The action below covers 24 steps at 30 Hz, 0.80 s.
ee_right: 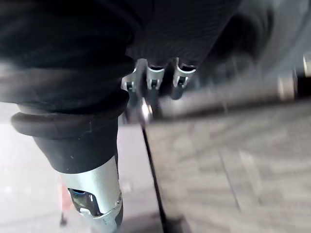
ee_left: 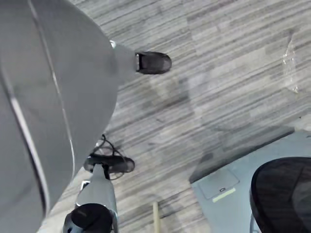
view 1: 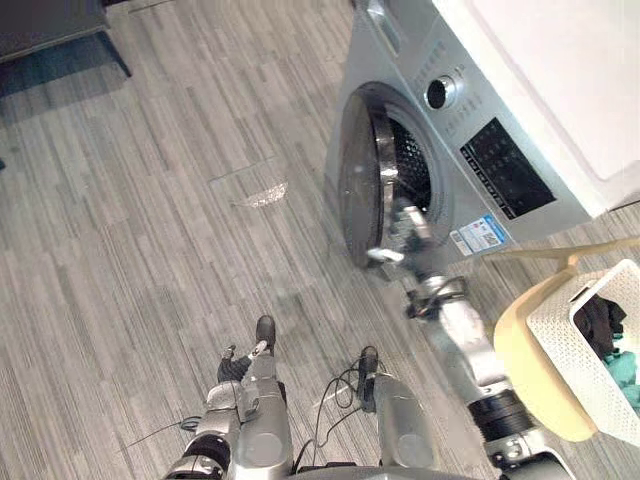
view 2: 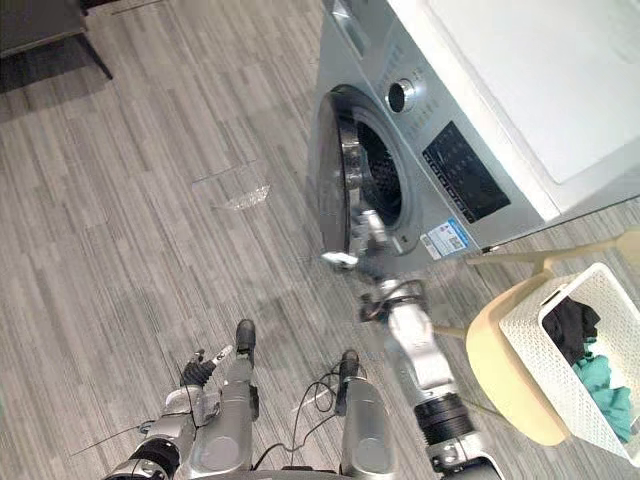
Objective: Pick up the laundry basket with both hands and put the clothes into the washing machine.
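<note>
While the single silver-grey front-loading washing machine with a flat white top (view 1: pixel 455 130) stood at the upper right, its one round door of dark glass in a chrome rim (view 1: pixel 360 190) hung open towards the floor of grey wood-grain planks (view 1: pixel 150 250). Behind the door showed the perforated metal drum (view 1: pixel 412 165). The front carried one round silver knob (view 1: pixel 440 92), one dark glossy control panel (view 1: pixel 505 168) with pale markings, and one blue-and-white rectangular sticker (view 1: pixel 480 235). The print on all of them was too small to read.

The right hand (view 1: pixel 400 232) was raised at the lower edge of the open door, just beside the drum opening. Its silver fingers (ee_right: pixel 155 77) lay in a row in the right wrist view. I could not tell whether they gripped the door or merely touched it. The left hand (view 1: pixel 233 366) hung low near the floor, well apart from the machine, and I could not tell how its fingers were set.

The one white plastic laundry basket with lattice-perforated walls (view 1: pixel 560 345) sat at the lower right on a cream rounded seat (view 1: pixel 525 360), near the machine and in neither hand. Two garments lay inside it, one dark crumpled cloth (view 1: pixel 600 320) and one teal cloth (view 1: pixel 625 370). One translucent crumpled scrap (view 1: pixel 265 195) lay on the planks left of the door, and one dark piece of furniture (view 1: pixel 50 30) stood at the upper left.
</note>
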### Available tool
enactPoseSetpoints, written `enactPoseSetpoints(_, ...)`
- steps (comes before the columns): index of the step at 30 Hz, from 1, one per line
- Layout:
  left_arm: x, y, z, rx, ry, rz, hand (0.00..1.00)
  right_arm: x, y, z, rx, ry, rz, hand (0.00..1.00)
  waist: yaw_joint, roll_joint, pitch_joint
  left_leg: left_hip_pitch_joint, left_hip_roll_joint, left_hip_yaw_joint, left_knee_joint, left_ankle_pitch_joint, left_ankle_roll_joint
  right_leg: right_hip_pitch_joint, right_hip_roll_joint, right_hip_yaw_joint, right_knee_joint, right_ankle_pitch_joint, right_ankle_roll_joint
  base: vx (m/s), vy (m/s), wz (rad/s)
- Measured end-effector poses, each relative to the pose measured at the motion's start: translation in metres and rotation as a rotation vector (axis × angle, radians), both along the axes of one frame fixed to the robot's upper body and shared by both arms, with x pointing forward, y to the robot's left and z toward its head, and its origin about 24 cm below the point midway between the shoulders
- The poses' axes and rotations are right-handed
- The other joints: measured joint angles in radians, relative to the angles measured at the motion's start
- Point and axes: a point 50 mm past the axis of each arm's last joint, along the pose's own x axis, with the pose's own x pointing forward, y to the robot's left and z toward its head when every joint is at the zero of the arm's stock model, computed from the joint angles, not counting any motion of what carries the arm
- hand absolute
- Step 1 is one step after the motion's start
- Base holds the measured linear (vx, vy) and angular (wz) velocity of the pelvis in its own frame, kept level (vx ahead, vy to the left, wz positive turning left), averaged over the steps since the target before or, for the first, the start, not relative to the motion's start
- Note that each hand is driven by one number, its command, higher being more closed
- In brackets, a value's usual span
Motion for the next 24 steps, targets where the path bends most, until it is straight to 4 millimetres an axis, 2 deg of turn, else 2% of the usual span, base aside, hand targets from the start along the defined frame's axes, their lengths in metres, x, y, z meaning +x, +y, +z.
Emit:
enactPoseSetpoints(3,-0.002,-0.001,-0.002,0.004,0.01,-0.007,0.0,0.007,-0.023,-0.006,-0.025,0.032,-0.151,0.0,-0.008,0.005,-0.018,-0.001,-0.001,0.001,0.0,0.0,0.001,-0.012,0.0,0.006,0.009,0.0,0.0,0.04,-0.065,-0.14)
enactPoseSetpoints(5,-0.003,-0.003,-0.002,0.007,0.012,-0.014,0.0,0.015,-0.033,-0.02,-0.04,0.108,-0.236,0.0,-0.01,0.007,-0.019,-0.002,0.0,-0.001,0.0,0.0,0.001,-0.014,0.003,0.004,0.015,-0.001,-0.001,0.05,-0.072,-0.01)
enactPoseSetpoints(9,-0.002,-0.003,-0.002,0.006,0.011,-0.014,0.0,0.03,-0.036,-0.037,-0.058,0.225,-0.262,0.0,0.003,0.013,-0.016,-0.008,-0.003,-0.007,0.0,0.0,0.001,-0.026,-0.001,0.003,0.031,-0.005,-0.001,0.01,-0.049,0.04)
enactPoseSetpoints(12,0.0,-0.005,-0.001,0.0,0.001,-0.018,0.0,0.06,-0.035,-0.032,-0.082,0.303,-0.262,0.0,0.02,0.046,0.002,-0.028,-0.007,-0.028,0.0,0.001,0.001,-0.038,-0.005,-0.014,0.046,-0.005,-0.001,-0.03,-0.035,0.19)
enactPoseSetpoints(15,0.0,-0.007,-0.001,-0.026,-0.004,-0.017,0.0,0.083,-0.021,-0.022,-0.119,0.357,-0.216,0.0,0.07,0.092,0.023,-0.061,-0.011,-0.072,0.002,-0.001,0.004,-0.049,-0.007,-0.052,0.055,-0.013,-0.005,-0.04,-0.054,0.32)
enactPoseSetpoints(17,0.001,-0.008,-0.001,-0.042,-0.012,-0.009,0.0,0.089,-0.011,-0.023,-0.098,0.401,-0.231,0.0,0.086,0.108,0.032,-0.085,-0.014,-0.112,0.0,-0.002,0.004,-0.052,-0.018,-0.084,0.063,-0.025,-0.007,0.01,-0.048,0.56)
enactPoseSetpoints(18,0.002,-0.008,0.0,-0.051,-0.016,-0.001,0.0,0.086,-0.011,-0.03,-0.078,0.428,-0.242,0.0,0.092,0.107,0.031,-0.094,-0.014,-0.123,0.001,-0.001,0.004,-0.05,-0.021,-0.102,0.068,-0.031,-0.007,0.03,-0.061,0.49)
enactPoseSetpoints(20,0.004,-0.011,0.001,-0.051,-0.023,-0.012,0.0,0.086,-0.006,-0.033,-0.098,0.439,-0.219,0.0,0.096,0.108,0.031,-0.106,-0.015,-0.141,0.007,-0.001,0.004,-0.051,-0.022,-0.113,0.069,-0.034,-0.01,0.02,-0.074,0.23)
enactPoseSetpoints(24,0.007,-0.013,0.002,-0.063,-0.034,-0.007,0.0,0.082,0.045,-0.038,-0.246,0.43,-0.035,0.0,0.096,0.112,0.031,-0.132,-0.014,-0.162,0.04,-0.002,0.003,-0.05,-0.019,-0.139,0.072,-0.043,-0.016,0.0,-0.078,0.1)
